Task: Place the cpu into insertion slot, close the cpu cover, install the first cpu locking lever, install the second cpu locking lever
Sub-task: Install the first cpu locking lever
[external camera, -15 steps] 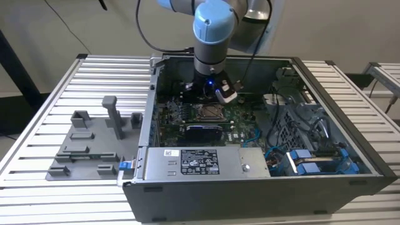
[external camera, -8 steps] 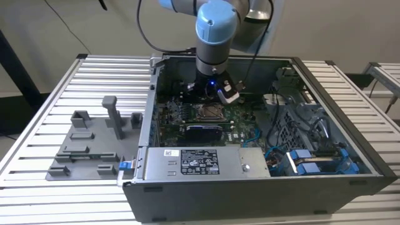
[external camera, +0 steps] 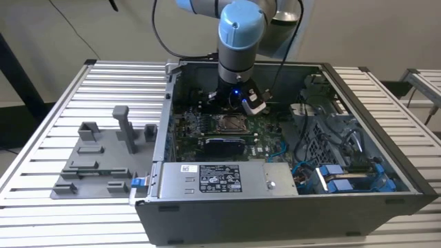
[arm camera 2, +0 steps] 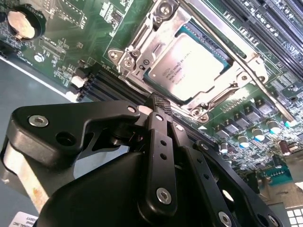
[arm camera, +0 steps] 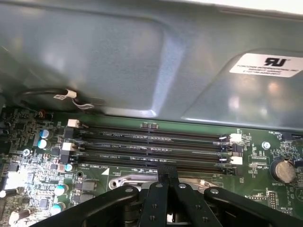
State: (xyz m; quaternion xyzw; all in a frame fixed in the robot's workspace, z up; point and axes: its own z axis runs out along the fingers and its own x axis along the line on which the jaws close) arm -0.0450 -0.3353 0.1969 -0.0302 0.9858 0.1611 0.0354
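Closed claw (arm camera 2: 159,100) just beside the seated cpu (arm camera 2: 193,60)

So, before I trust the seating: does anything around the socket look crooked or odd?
Nothing stands out. The cpu lies flat and square in the window of the cpu cover, which sits evenly around it, and no damage shows.

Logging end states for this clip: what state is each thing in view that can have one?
cpu: seated in the insertion slot, metal top up.
cpu cover: closed down around the cpu.
gripper: shut, holding nothing, tips close to the slot.
memory slots: empty.
computer case: open, inside exposed.
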